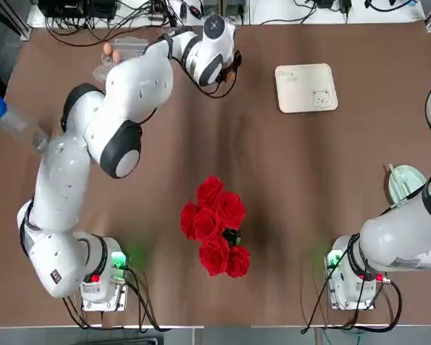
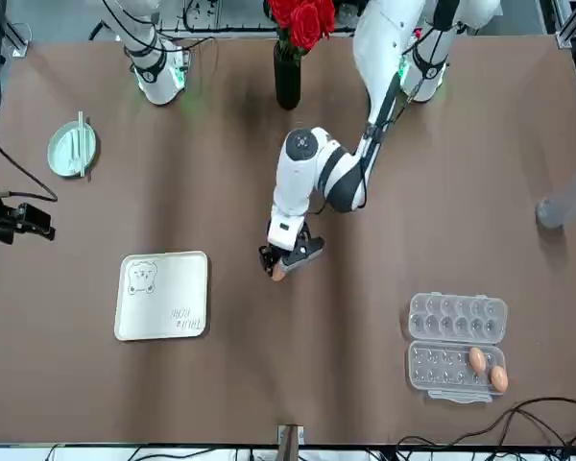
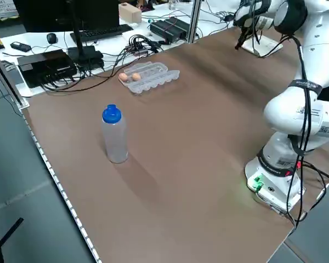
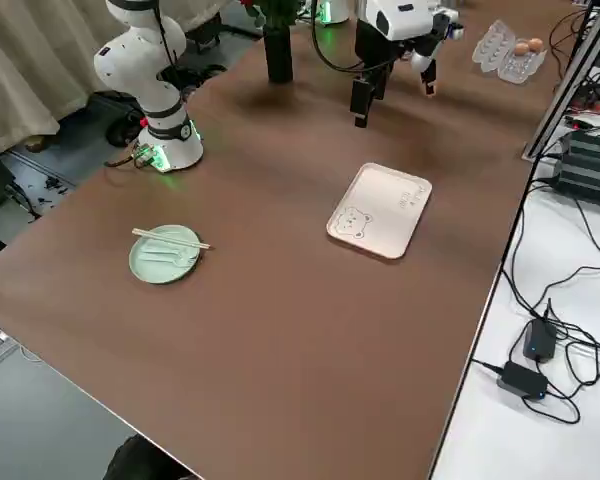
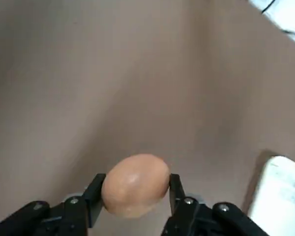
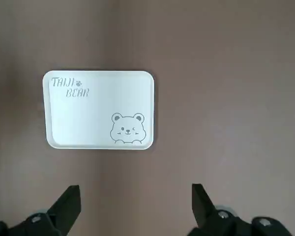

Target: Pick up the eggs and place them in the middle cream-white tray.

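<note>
Currently, left pincer (image 5: 136, 194) gripping one egg (image 5: 136, 185) above bench (image 2: 365, 384), short of cream-white tray (image 2: 161, 296).
Egg's curved sides meet narrow tips, so a jolt or loose squeeze could drop it; a high release could roll it off the flat tray. Right pincer (image 6: 136, 199) open, parked tray's other side; two eggs (image 2: 488, 369) farther, in carton (image 2: 456, 348).

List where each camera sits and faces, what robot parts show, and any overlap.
Top: overhead, looking down; both arms.
Front: across the table, facing the robot; both arms.
Left side: raised, looking diagonally down; arm, bottle.
Right side: likewise; arms, green plate.
Left wrist: left gripper holding an egg.
Right wrist: right gripper, open above the table.
Both wrist views share the cream-white tray.
</note>
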Motion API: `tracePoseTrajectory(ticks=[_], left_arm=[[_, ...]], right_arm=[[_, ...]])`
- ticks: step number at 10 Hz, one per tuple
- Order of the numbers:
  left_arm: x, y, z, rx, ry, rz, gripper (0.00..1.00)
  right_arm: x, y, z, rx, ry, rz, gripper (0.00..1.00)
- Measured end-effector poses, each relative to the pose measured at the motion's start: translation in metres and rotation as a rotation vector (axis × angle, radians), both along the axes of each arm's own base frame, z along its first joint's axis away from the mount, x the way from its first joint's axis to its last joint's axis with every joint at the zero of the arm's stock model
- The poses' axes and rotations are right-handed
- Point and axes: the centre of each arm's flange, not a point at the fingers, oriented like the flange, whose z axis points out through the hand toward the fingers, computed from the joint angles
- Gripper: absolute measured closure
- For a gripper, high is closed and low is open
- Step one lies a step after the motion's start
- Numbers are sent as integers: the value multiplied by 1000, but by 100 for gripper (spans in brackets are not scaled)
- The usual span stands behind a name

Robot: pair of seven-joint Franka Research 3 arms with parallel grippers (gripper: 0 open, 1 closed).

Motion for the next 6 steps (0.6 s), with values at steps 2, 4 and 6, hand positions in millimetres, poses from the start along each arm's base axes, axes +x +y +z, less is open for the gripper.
tracePoseTrajectory(ticks=[2,4,6], left_arm=[[-7,-3,-47,18,15,-14,43],[-10,-3,-78,23,17,-20,44],[-10,-2,-83,28,21,-20,41]], right_arm=[[0,0,0,0,0,0,0],[0,0,0,0,0,0,0],[0,0,0,0,0,0,0]])
